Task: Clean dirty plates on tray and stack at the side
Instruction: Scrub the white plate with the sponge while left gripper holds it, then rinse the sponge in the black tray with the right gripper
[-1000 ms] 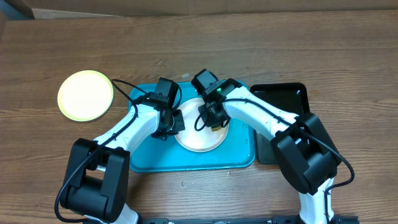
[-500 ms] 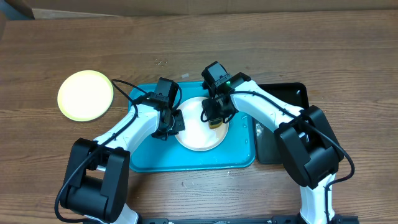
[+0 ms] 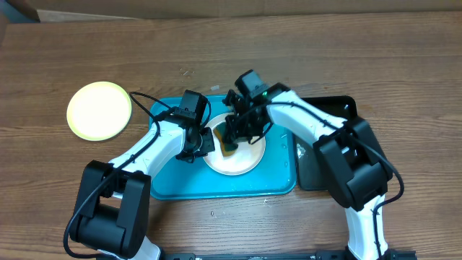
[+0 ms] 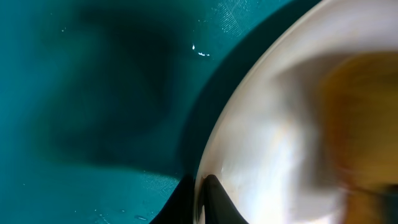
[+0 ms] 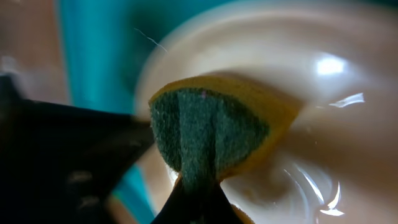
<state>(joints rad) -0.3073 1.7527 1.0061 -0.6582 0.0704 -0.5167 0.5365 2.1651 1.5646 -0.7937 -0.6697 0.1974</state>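
Overhead, nearest the robot's base lies the turquoise tray (image 3: 180, 184), flat on the wooden desk (image 3: 325, 50) with its long side toward the arms. A white plate (image 3: 242, 160) sits on the tray, right of its middle. The left tool (image 3: 202, 143) is at the plate's left edge. The left wrist view shows its dark fingertips clenched on the rim, one on the inner face and one outside, with the tray floor just beyond. The right tool (image 3: 232, 139) reaches in from the right and hangs over the upper left part of the same plate. It grasps a yellow sponge (image 3: 227, 146) with a green scouring face. The right wrist view shows the sponge pinched at its lower end between the closed fingers, with the plate's glossy white surface behind it and a strip of turquoise to the left. Whether the sponge is pressed onto the plate cannot be told from that blurred picture. Just beside the tray's right end lies a narrower black tray (image 3: 339, 115), partly covered by the right arm. Farther off, on the bare desk to the left and apart from the tray, rests a pale yellow-green plate (image 3: 99, 110).
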